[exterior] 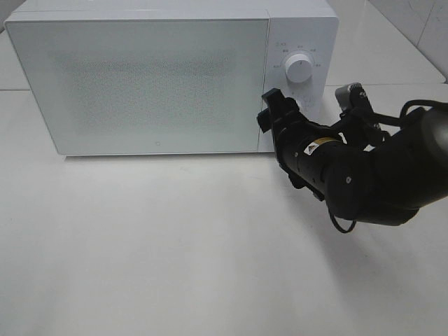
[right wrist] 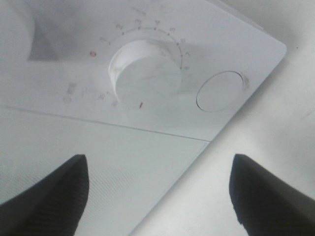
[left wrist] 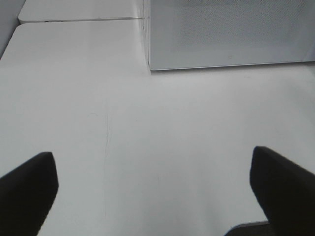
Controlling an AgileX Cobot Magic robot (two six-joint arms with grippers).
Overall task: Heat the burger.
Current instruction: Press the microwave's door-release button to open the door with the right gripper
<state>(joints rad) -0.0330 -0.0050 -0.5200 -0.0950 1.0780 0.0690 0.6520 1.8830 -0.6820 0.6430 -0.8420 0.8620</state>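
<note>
Your right gripper (exterior: 267, 108): jaws apart, empty, just in front of the microwave (exterior: 140, 77), at its lower dial (right wrist: 147, 73).
Your left gripper (left wrist: 152, 162): jaws wide, empty, over the table (left wrist: 147, 123) before the microwave.
Burger: you cannot tell where; the microwave door is shut.

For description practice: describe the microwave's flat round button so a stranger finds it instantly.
On the white box-shaped microwave, find the control panel at its right end. Beside the raised, numbered white dial sits the white round button: flat, flush, unmarked.
</note>
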